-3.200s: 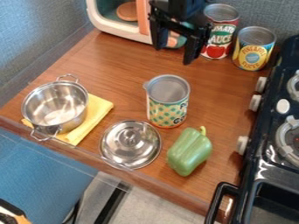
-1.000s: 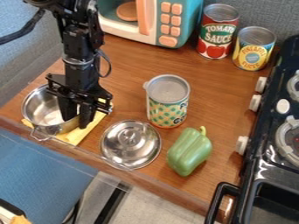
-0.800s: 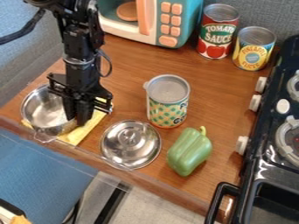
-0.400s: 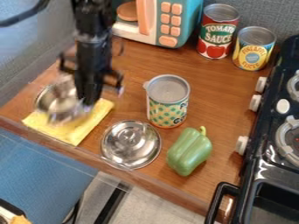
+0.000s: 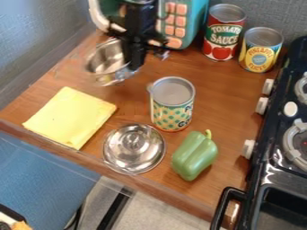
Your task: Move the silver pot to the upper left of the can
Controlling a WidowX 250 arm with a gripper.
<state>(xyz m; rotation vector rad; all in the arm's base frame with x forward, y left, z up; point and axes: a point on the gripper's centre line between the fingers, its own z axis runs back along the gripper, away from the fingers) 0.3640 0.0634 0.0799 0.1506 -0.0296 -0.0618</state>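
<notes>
The gripper [image 5: 133,67] is at the upper middle-left, shut on the right wall of the silver pot [image 5: 107,64]. The pot hangs tilted above the counter, in front of the microwave and to the upper left of the can [image 5: 172,104]. That dotted can stands upright mid-counter, with a gap between it and the pot. Part of the pot's right side is hidden behind the fingers.
A folded yellow cloth [image 5: 70,117] lies at the left. The silver lid [image 5: 133,148] and green pepper [image 5: 194,155] are near the front edge. Behind are the toy microwave [image 5: 175,20], tomato can [image 5: 223,33] and pineapple can [image 5: 260,50]; the stove [image 5: 282,148] borders the right.
The gripper came down from the top to the pot, closed on its wall, and lifted it off the yellow cloth, carrying it up and to the right.
</notes>
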